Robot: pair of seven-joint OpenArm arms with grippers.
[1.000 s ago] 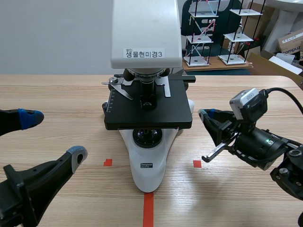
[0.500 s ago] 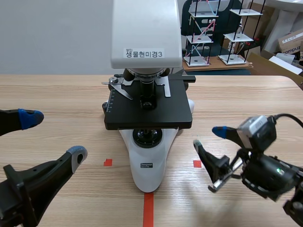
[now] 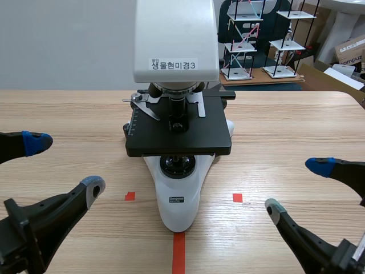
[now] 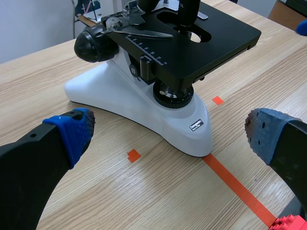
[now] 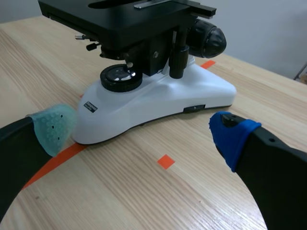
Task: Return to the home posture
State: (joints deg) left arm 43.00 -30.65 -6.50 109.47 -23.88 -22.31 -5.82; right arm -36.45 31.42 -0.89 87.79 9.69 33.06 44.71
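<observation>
Your left gripper [image 3: 64, 164] and right gripper [image 3: 296, 187] sat low over the near side of the wooden table [image 3: 68, 114], each spread wide open and holding nothing. The white-and-black microscope [image 3: 178, 137] stood upright between them, apart from both.

The microscope [image 3: 178, 200] has a white body and a black stage [image 3: 178, 134]. The worktop [image 3: 285, 125] is pale wood grain with orange-red tape marks [image 3: 237, 197]. The black left end effector [image 3: 64, 164] has one blue and one grey dotted pad [image 4: 72, 132]. The black right end effector [image 3: 296, 187] has one blue and one grey-green.
</observation>
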